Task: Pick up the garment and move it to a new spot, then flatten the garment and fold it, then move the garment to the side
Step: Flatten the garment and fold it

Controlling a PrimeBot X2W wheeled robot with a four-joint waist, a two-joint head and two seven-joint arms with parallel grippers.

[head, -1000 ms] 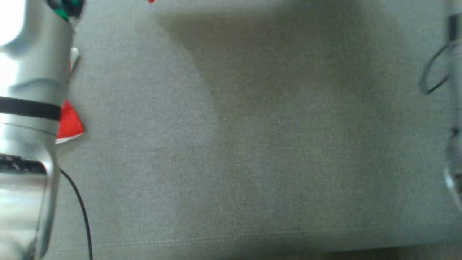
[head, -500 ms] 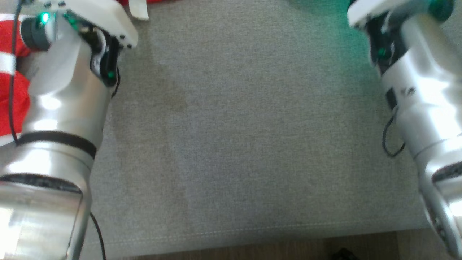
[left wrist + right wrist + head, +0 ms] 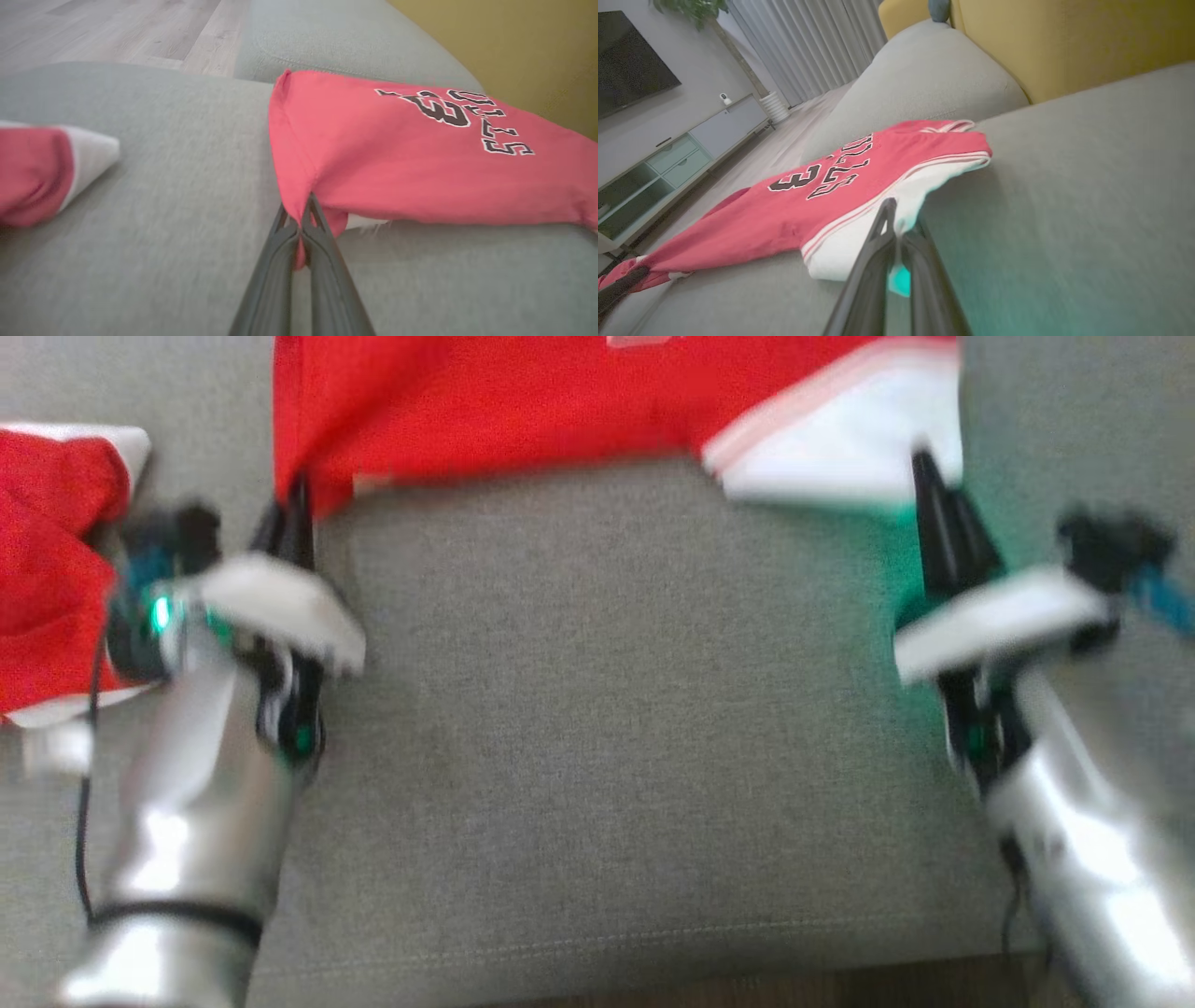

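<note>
The garment [image 3: 523, 401] is a red jersey with white trim and dark lettering, spread across the far part of the grey sofa cushion [image 3: 616, 709]. My left gripper [image 3: 297, 504] is shut on its near left corner; in the left wrist view red cloth [image 3: 397, 154] is pinched between the dark fingers [image 3: 327, 280] of the left gripper [image 3: 303, 212]. My right gripper [image 3: 926, 471] is shut on the white near right corner. The right wrist view has the right gripper [image 3: 896, 221] biting the white hem of the garment [image 3: 840, 196].
Another bunched red and white cloth [image 3: 47, 579] lies to the left, apart from the jersey, also in the left wrist view [image 3: 37, 172]. A yellow backrest [image 3: 1064, 42] rises behind the cushion. The cushion's front seam [image 3: 597, 947] runs near me, with wooden floor [image 3: 117, 28] beyond the sofa.
The whole head picture has shifted, so the camera has moved. The jersey and both fingertips clamped on its near edge have come into view. Both grippers stay shut.
</note>
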